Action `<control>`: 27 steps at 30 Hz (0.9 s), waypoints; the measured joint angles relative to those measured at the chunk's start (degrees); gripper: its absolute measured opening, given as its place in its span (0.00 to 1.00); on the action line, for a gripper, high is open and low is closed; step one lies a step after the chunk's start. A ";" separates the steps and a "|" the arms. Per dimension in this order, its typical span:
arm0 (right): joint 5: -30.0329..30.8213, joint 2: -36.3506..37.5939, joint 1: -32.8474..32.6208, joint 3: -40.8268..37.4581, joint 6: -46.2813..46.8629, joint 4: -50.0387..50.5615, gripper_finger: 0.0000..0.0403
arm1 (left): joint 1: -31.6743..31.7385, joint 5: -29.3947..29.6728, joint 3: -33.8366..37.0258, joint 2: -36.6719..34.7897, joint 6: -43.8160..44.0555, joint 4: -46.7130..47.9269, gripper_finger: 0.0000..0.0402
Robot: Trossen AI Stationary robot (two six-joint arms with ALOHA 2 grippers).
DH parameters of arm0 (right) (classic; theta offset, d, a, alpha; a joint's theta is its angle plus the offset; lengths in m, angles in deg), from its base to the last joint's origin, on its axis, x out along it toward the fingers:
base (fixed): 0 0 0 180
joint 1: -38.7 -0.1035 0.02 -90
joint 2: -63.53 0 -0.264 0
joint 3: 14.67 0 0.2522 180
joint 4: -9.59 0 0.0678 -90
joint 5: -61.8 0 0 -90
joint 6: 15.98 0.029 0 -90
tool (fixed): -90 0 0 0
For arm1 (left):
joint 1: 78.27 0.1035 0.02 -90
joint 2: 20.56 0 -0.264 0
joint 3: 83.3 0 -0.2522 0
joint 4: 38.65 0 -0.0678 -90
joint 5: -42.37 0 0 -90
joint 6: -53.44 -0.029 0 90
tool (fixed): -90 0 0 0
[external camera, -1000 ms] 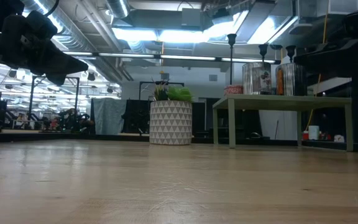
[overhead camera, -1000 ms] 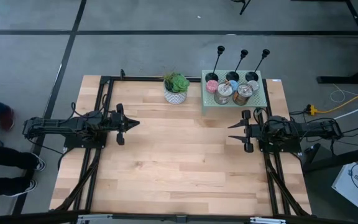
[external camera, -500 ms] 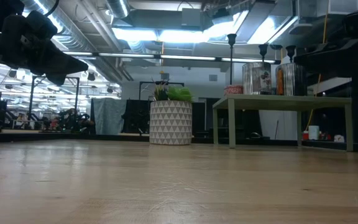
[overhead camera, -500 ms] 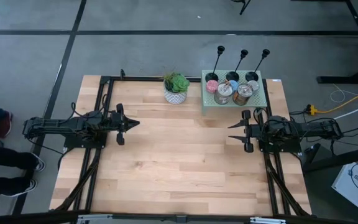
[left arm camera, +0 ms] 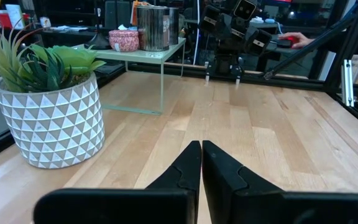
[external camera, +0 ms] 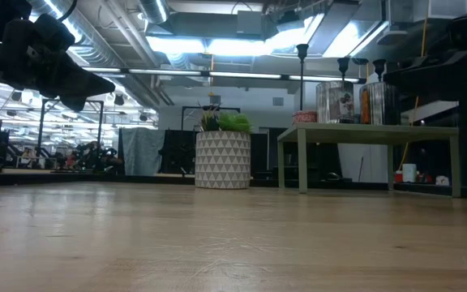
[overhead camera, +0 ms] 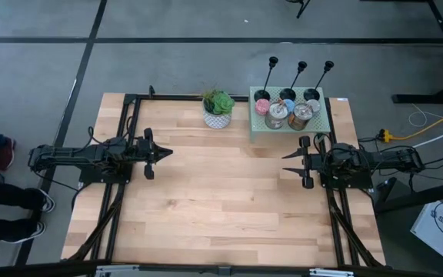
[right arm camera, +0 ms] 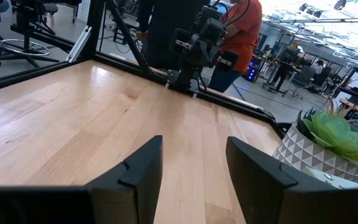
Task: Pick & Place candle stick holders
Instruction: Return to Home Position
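**On the far-right shelf, three holders stand upright**

At the far right of the pale wooden table (overhead camera: pixel 221 208), three black candle stick holders (overhead camera: pixel 287 94) stand in a row along the far edge of a small pale green shelf on legs (external camera: pixel 371 130). The row runs left to right. Each holder sits on its round dish-like base, and its long axis runs vertically: the thin stem rises straight up and ends in a small knob at the top, as the low view shows. From above, the stems appear to fan slightly toward the far side.

Just near of the holders on the same shelf stand two round silver tins (overhead camera: pixel 276 115) side by side, with a small round pink candle (overhead camera: pixel 262 106) at the left end. Left of the shelf, on the table's far edge, is a green plant in a white triangle-patterned pot (overhead camera: pixel 218 108).

Both arms are held well above the table at mid-table, well apart from the shelf and facing each other. The left gripper (left arm camera: pixel 201 146) is at the left side, its fingers pressed together on nothing. The right gripper (right arm camera: pixel 194 143) is at the right side, just near of the shelf, its fingers spread with a clear gap and nothing between them.

Beside the table's left edge, a person's legs and shoes (overhead camera: pixel 6 196) show on the floor.
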 joint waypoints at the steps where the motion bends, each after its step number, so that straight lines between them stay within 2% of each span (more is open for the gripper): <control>1: 0.00 0.00 0.00 0.00 0.00 0.00 0.44 | -0.02 -0.01 0.00 0.02 0.00 0.00 0.02; 27: 0.08 0.01 0.00 0.02 0.00 0.00 0.44 | -0.02 -0.01 0.00 0.00 0.00 0.00 0.03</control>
